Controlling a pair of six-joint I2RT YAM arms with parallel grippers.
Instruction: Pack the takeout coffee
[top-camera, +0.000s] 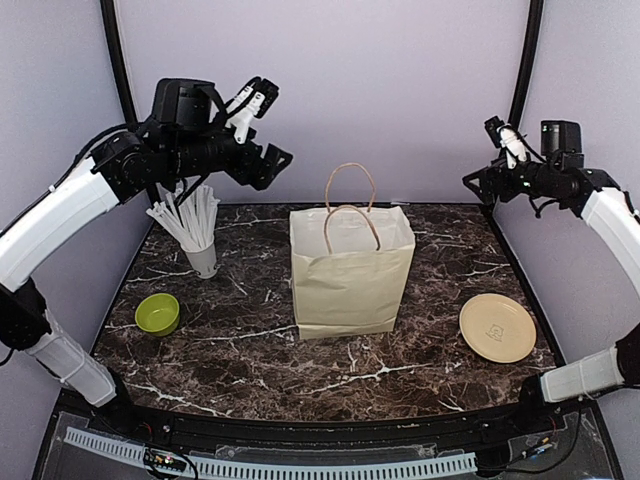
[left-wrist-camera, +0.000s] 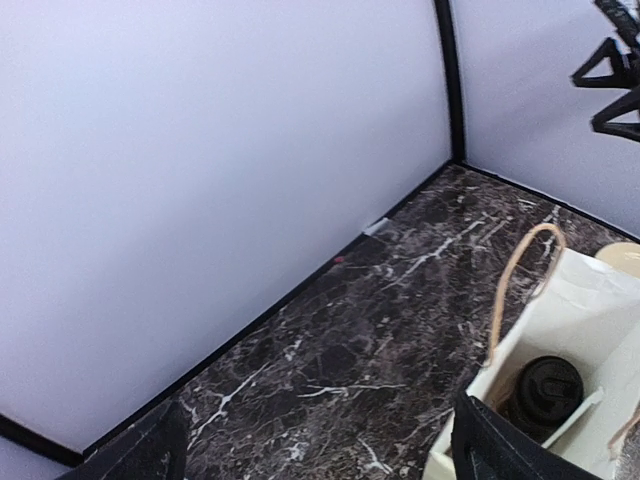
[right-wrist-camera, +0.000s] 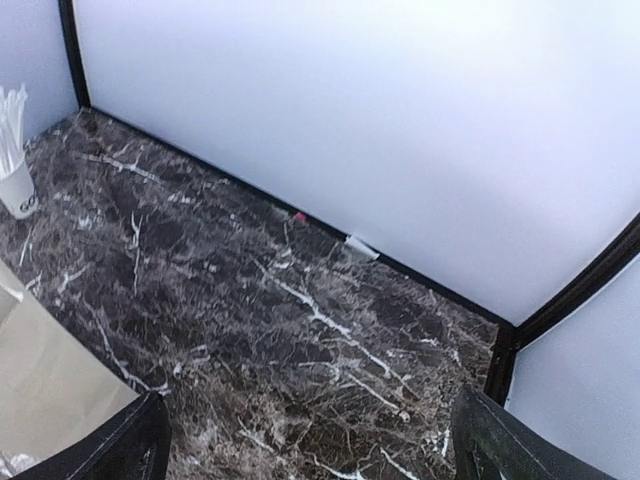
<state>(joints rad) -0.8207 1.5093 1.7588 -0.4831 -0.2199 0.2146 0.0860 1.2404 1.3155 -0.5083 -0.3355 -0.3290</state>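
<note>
**Takeout coffee sits inside the paper bag, both arms raised and empty**

The takeout coffee (left-wrist-camera: 545, 388) stands upright inside the paper bag (top-camera: 350, 275) at the middle of the tabletop (top-camera: 250, 360). Only its round black lid shows, facing up, so its long axis runs vertical. From the left fingers (left-wrist-camera: 495, 450) it lies down and to the right, well apart. These fingers are spread wide and hold nothing. The right fingers (right-wrist-camera: 500, 445) are likewise spread and empty, raised on the other side of the bag. The left arm looks slightly the nearer of the 2. No writing is readable: the bag looks plain, and faint marks on the yellow plate (top-camera: 480, 335) and the straw cup (top-camera: 203, 260) are too small to read.
</note>
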